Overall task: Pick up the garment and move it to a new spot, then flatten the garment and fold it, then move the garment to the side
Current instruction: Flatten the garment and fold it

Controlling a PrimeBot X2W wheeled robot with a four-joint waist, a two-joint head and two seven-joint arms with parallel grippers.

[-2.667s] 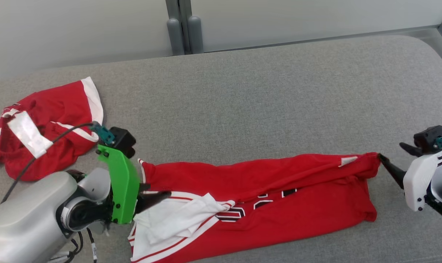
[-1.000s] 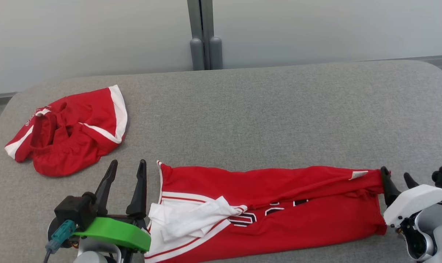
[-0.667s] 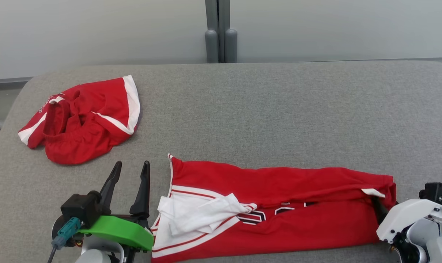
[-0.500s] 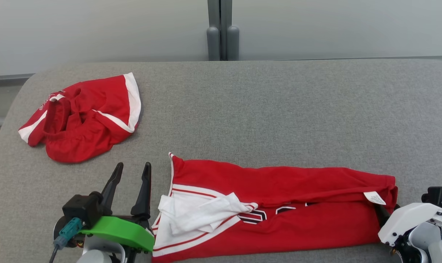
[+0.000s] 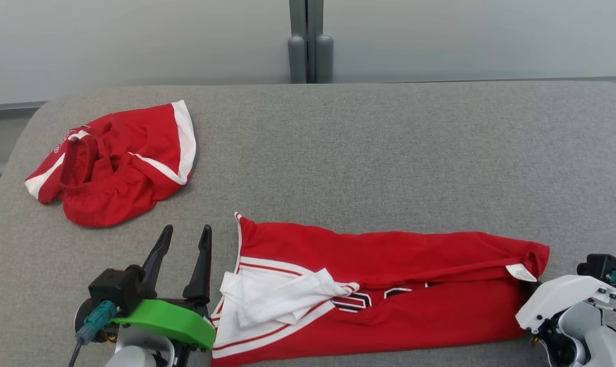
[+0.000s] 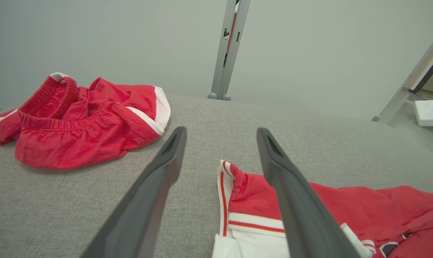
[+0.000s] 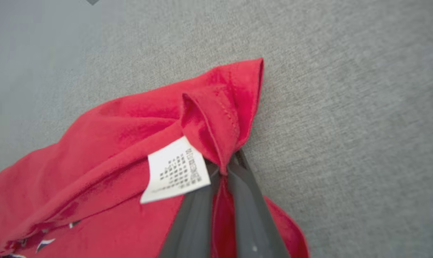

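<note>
The garment point(image 5: 389, 285) is a red jersey with white trim, lying in a long folded band along the near edge of the grey padded surface point(image 5: 364, 153). My right gripper point(image 7: 225, 163) is shut on a bunched corner at the band's right end, beside the white care label point(image 7: 175, 170). In the head view its white wrist housing point(image 5: 562, 298) sits at that end, with the fingers tucked under the cloth. My left gripper point(image 5: 185, 232) stands open just left of the garment's point(image 6: 345, 208) white-trimmed end, touching nothing. In its own wrist view the left gripper point(image 6: 220, 134) points along the surface.
A second red piece, shorts with white side stripes point(image 5: 119, 163), lies crumpled at the far left, about a hand's breadth beyond the left fingertips. A grey post point(image 5: 310, 41) stands behind the surface against a pale wall. The surface's rounded left corner is near the shorts.
The right gripper has gone from open beside the garment's right end to shut on it. Earlier the left gripper let go of the left end and drew back; the camera also shifted.
</note>
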